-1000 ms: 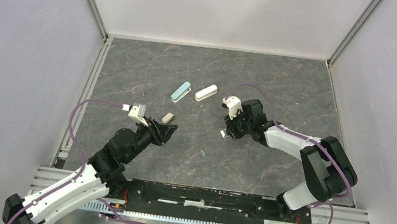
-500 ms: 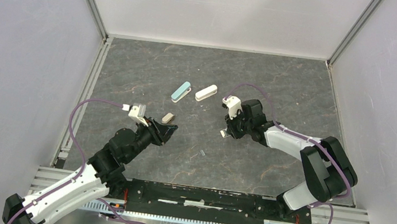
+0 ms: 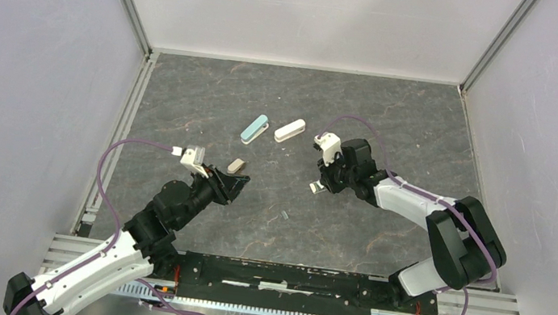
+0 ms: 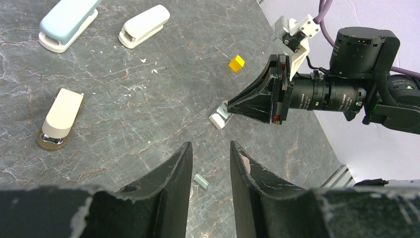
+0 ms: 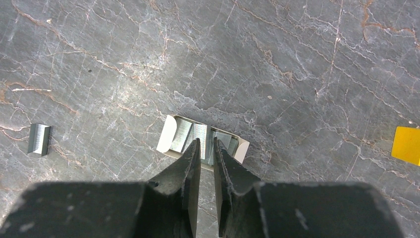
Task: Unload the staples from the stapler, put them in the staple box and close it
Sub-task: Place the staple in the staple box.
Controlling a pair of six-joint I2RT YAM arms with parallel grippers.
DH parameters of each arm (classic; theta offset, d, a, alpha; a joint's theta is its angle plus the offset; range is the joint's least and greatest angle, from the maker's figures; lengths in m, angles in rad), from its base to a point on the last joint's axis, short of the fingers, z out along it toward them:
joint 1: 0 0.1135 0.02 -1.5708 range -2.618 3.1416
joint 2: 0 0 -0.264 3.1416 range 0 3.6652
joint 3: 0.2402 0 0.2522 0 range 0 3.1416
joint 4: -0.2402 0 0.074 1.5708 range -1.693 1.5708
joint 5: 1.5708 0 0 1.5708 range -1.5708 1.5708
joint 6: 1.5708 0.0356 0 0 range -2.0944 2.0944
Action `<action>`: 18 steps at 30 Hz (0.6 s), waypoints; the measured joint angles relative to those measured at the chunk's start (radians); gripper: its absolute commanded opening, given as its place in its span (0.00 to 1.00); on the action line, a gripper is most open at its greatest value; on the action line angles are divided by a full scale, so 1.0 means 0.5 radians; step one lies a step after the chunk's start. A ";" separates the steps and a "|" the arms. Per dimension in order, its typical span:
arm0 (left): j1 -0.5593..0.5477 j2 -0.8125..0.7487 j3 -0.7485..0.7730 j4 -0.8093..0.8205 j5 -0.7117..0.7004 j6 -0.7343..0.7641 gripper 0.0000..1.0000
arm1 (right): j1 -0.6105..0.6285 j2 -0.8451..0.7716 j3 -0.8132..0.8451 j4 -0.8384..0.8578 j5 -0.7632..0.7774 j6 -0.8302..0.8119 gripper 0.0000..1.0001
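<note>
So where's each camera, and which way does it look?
Top external: above, behind the arms, looking down at the table; both arms show.
Left wrist: on the left arm, facing the right gripper across the table; own fingers below.
Right wrist: on the right arm, looking down at the small open box; own fingers below.
Shared: both wrist views show that box and the loose staples.

The right gripper (image 5: 206,144) is covering the middle of the box (image 5: 171,134), so whether it is pinching anything inside is not showing, and in the left wrist view it is also hiding part of the box. Right of the box, the yellow block (image 5: 407,145) is running off the right wrist picture's edge, while up and left of the box the teal stapler (image 4: 67,22) is being cut by the left wrist picture's top edge. From above, the staples (image 3: 284,216), down-left of the box, are reading only as a tiny grey speck.
</note>
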 measured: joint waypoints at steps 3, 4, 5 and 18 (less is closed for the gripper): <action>-0.001 0.000 0.000 -0.001 0.000 0.000 0.41 | 0.000 0.004 0.000 -0.001 0.000 0.001 0.20; 0.000 -0.001 0.000 -0.001 0.000 0.000 0.41 | -0.002 0.006 0.000 -0.001 0.000 0.001 0.19; -0.001 -0.002 0.000 -0.001 0.000 0.000 0.41 | -0.002 0.007 0.000 -0.002 0.000 0.001 0.19; 0.000 -0.031 0.000 -0.043 -0.001 0.000 0.41 | -0.018 0.019 0.000 -0.008 0.000 -0.001 0.18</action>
